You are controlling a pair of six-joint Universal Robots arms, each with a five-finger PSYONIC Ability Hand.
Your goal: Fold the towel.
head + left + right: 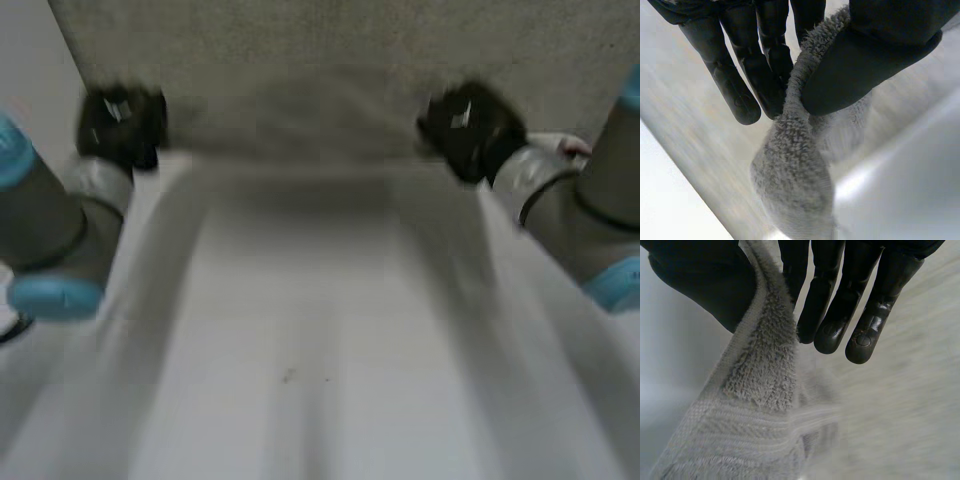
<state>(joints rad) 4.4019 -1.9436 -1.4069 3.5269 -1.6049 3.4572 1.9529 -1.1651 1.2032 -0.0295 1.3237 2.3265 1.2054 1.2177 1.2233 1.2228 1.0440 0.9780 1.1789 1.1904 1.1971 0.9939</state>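
Grey terry towel (pixel 330 60) stretches away from both hands. The left hand (pixel 120 125) and right hand (pixel 470 128) each pinch one near corner, the edge running across between them.

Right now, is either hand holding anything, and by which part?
Both hold the towel: the left hand and right hand each pinch its near edge between thumb and fingers, apparently at a corner.

Head looks down; wrists close on towel (pixel 790 190).
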